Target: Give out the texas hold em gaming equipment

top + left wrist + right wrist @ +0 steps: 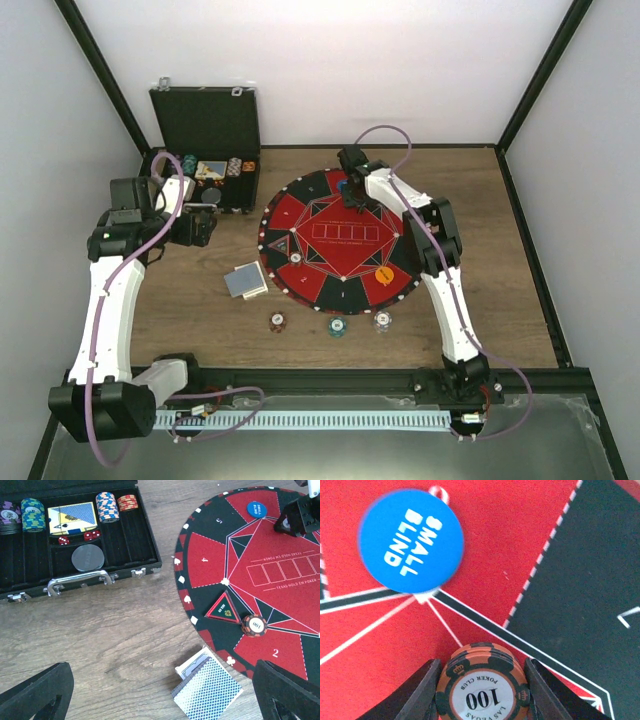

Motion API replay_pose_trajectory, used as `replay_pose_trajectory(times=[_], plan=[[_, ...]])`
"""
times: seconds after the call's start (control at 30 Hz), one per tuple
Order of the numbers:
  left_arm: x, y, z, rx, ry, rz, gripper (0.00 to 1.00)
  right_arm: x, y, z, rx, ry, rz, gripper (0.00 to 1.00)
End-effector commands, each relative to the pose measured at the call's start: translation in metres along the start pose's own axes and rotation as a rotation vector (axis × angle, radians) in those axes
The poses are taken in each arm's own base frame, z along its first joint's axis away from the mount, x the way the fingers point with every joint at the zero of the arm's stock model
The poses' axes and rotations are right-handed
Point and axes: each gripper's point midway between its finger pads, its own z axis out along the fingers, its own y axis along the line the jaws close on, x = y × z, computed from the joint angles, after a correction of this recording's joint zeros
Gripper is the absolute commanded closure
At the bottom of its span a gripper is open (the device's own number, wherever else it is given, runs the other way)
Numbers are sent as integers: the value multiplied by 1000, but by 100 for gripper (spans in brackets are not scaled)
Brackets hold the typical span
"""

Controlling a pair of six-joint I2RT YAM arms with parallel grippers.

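My right gripper [481, 682] is shut on a small stack of orange-and-black poker chips [482, 692] marked 100, low over the far part of the round red and black mat [318, 287]. The blue small-blind disc [411, 540] lies on the mat just beyond the stack. An orange disc [383, 273] sits on the mat's near right. A small stack of chips rests on the mat's left side beside a triangular marker [224, 609]. A deck of blue-backed playing cards [207, 685] lies on the wood left of the mat. My left gripper [160, 702] hovers open to the back left of the deck, holding nothing.
The black hinged case [205, 125] stands open at the back left, with chip stacks [107, 506], a card box [72, 517], dice and a dark disc inside. Three small stacks of chips [337, 326] stand in a row on the wood in front of the mat.
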Motion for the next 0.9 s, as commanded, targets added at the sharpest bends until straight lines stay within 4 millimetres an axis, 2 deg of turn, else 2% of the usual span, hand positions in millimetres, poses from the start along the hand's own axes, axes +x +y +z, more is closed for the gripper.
replay_pose_trajectory(times=[0.0, 0.1, 0.13, 0.2, 0.3, 0.4, 0.5, 0.57, 0.63, 0.73, 0.87], plan=[[-8, 1, -4, 2, -19, 11, 0, -27, 12, -7, -52, -63, 12, 90], [-9, 0, -4, 3, -21, 11, 0, -25, 14, -4, -60, -52, 11, 86], [-9, 1, -4, 3, -21, 11, 0, -23, 14, -4, -61, -47, 11, 79], [-9, 0, -5, 4, -20, 12, 0, -22, 14, -5, -65, -41, 11, 53], [-8, 0, -5, 3, -16, 15, 0, -26, 14, -18, -73, -50, 18, 32], [-9, 0, -6, 4, -19, 16, 0, -34, 15, -39, -81, -78, 21, 21], [-9, -1, -8, 3, -22, 17, 0, -38, 22, -68, -66, -112, 1, 17], [-11, -1, -10, 2, -26, 18, 0, -31, 37, -91, -86, -132, -22, 17], [-12, -2, -11, 4, -30, 19, 0, -16, 64, -117, -124, -157, -68, 16], [-12, -3, -13, 6, -35, 19, 0, 25, 107, -155, -182, -174, -139, 11], [-12, -5, -15, 14, -40, 21, 0, 104, 160, -188, -285, -134, -207, 8]])
